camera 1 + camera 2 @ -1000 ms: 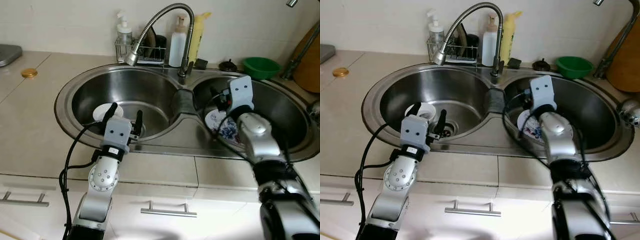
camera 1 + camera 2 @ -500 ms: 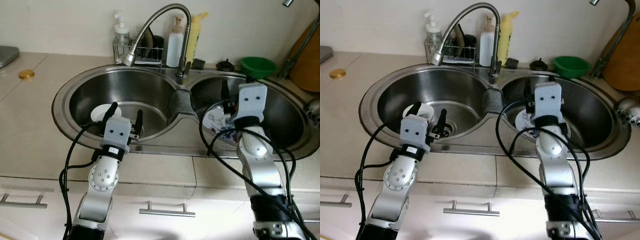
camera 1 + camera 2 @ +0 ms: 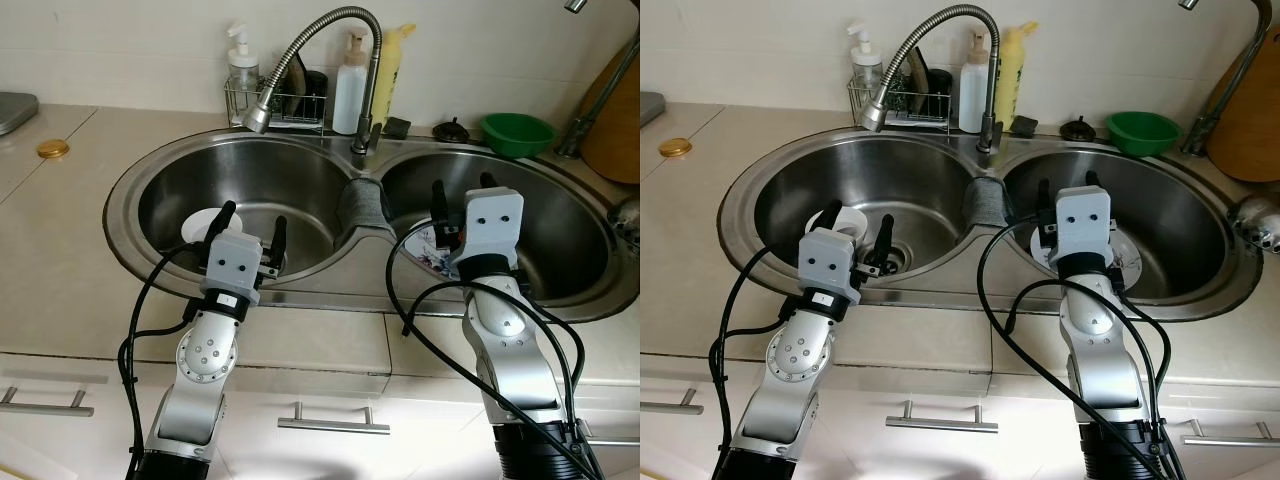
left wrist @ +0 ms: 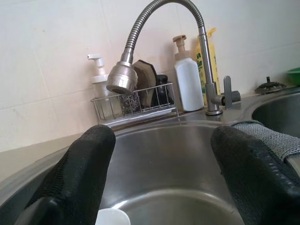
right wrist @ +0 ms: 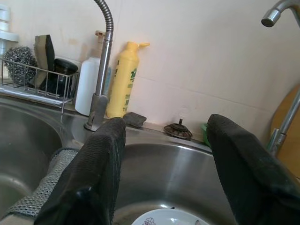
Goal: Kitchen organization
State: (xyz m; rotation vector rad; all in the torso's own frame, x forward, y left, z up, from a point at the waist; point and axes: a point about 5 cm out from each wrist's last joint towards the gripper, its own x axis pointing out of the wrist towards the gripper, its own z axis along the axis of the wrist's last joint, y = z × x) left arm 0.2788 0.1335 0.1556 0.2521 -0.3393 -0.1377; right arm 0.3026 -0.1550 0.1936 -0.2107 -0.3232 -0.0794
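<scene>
Over the steel double sink (image 3: 130, 215) in beige counter (image 3: 60, 260), left end effector (image 3: 250, 222) and right end effector (image 3: 462, 195) hang spread wide, empty.

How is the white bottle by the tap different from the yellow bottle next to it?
The white bottle is slim and about as tall as the yellow bottle. The white bottle has a pump top; the yellow bottle ends in a pointed nozzle. Both stand upright against the wall behind the sink.

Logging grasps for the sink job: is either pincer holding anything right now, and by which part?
Nothing is held. The left pincer is open above the left basin and the right pincer is open above the patterned plate.
</scene>
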